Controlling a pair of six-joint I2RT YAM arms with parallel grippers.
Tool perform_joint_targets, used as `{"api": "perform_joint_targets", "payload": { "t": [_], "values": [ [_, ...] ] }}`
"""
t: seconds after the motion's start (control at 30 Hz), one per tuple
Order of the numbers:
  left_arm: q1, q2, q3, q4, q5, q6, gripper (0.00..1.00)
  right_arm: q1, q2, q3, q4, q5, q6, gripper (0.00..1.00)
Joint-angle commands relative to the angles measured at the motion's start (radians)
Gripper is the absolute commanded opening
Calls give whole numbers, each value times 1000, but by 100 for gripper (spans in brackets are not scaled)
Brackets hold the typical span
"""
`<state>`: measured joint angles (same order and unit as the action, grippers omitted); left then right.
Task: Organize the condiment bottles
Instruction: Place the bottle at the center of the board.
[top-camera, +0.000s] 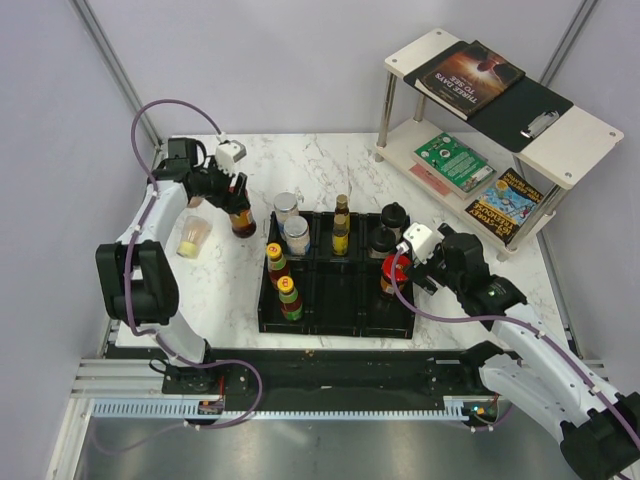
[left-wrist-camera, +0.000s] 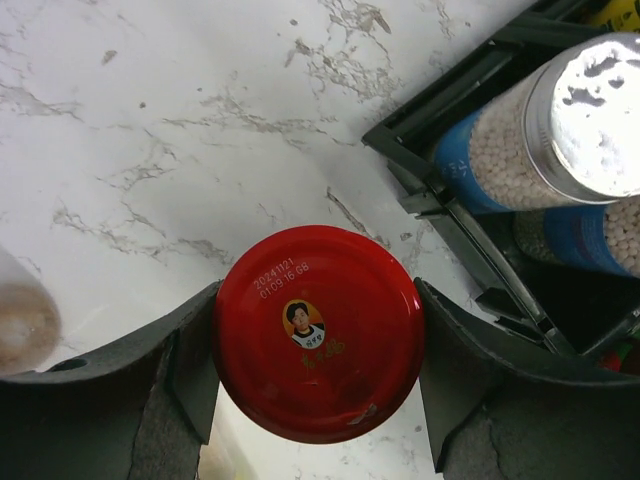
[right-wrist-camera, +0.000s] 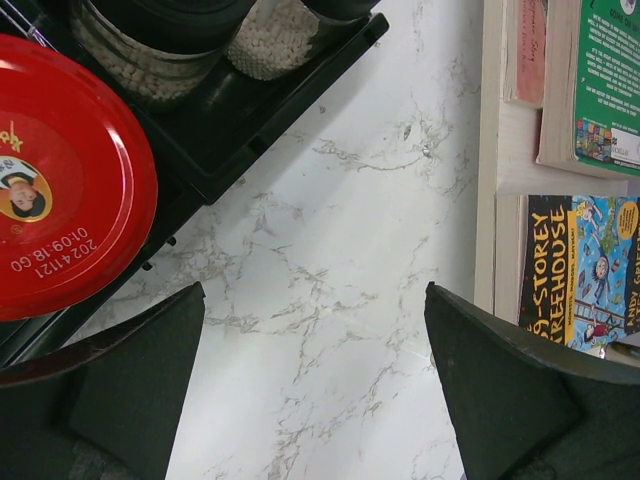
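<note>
— What is the left gripper (top-camera: 238, 203) doing?
— Its two fingers (left-wrist-camera: 170, 390) press on either side of a red-capped jar (left-wrist-camera: 318, 333); the grip is closed on the cap; the jar is over the marble table (left-wrist-camera: 150, 120), just beside the left edge of the black tray (top-camera: 335, 305); whether its base touches the table I cannot tell
— And the right gripper (right-wrist-camera: 315, 340)?
— Its jaws are spread wide, with only marble between them; a second red-capped jar (right-wrist-camera: 60, 180) stands in the tray's right-hand column, just outside one finger
— Where are the other bottles?
— Two yellow-capped sauce bottles (top-camera: 273, 262) stand in the left column; two silver-lidded jars (top-camera: 297, 236) are at the back left corner; a slim dark bottle (top-camera: 341, 225) is at the middle back; two black-lidded jars (top-camera: 393, 220) are at the back right; a shaker (top-camera: 192, 236) sits apart on the table, left of the held jar; books (right-wrist-camera: 580, 270) lie on the shelf to the right
</note>
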<state>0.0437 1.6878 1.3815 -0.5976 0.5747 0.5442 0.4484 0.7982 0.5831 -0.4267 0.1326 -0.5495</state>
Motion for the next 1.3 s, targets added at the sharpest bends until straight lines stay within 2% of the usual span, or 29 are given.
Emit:
{"api": "perform_joint_targets", "payload": {
  "t": [0.0, 0.37, 0.8, 0.9, 0.97, 1.07, 1.1, 1.17, 1.27],
  "values": [
    [-7, -109, -25, 84, 71, 98, 2, -4, -21, 9, 3, -13, 5, 98],
    [-25, -209, -222, 154, 37, 184, 2, -4, -24, 14, -1, -21, 5, 98],
    [-30, -342, -378, 191, 31, 259, 2, -8, -24, 17, -9, -34, 6, 98],
    [-33, -359, -398, 180, 25, 276, 24, -10, -24, 17, -11, -34, 6, 98],
    [-31, -366, -398, 159, 24, 284, 28, -10, -24, 20, -11, -36, 6, 98],
    [-31, -364, -386, 118, 25, 306, 41, -11, -22, 18, -12, -42, 6, 98],
    [-31, -366, -380, 105, 25, 316, 50, -11, -22, 20, -14, -42, 6, 98],
    [-31, -359, -358, 84, 24, 327, 56, -13, -22, 18, -14, -45, 6, 98],
    [-31, -344, -331, 38, 20, 341, 59, -14, -25, 20, -15, -45, 6, 98]
  ]
}}
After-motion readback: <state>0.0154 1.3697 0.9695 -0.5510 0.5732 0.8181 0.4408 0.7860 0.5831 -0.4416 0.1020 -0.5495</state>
